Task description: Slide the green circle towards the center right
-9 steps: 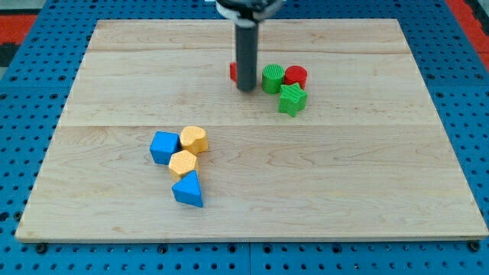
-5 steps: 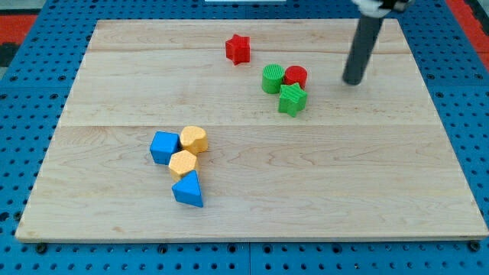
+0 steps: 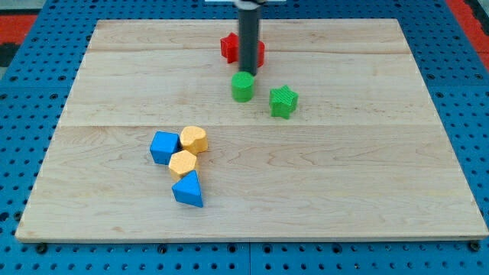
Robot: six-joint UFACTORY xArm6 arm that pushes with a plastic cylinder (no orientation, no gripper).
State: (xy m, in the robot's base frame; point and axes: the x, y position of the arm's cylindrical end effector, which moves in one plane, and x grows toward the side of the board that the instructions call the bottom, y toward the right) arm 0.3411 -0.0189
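Note:
The green circle (image 3: 243, 87) stands in the upper middle of the wooden board (image 3: 367, 176). My tip (image 3: 247, 70) is just above it in the view, at its top edge. The rod rises from there and hides part of the red blocks behind it. A green star (image 3: 283, 101) lies to the right of the green circle, apart from it.
A red star (image 3: 228, 47) and another red block (image 3: 260, 53) sit behind the rod near the view's top. A blue cube (image 3: 164, 147), two yellow blocks (image 3: 193, 140) (image 3: 183, 163) and a blue triangle (image 3: 189, 189) cluster at lower left.
My tip swung from the view's right back to the upper middle. The green circle moved left and down, the green star shifted slightly, and the red circle moved up beside the red star.

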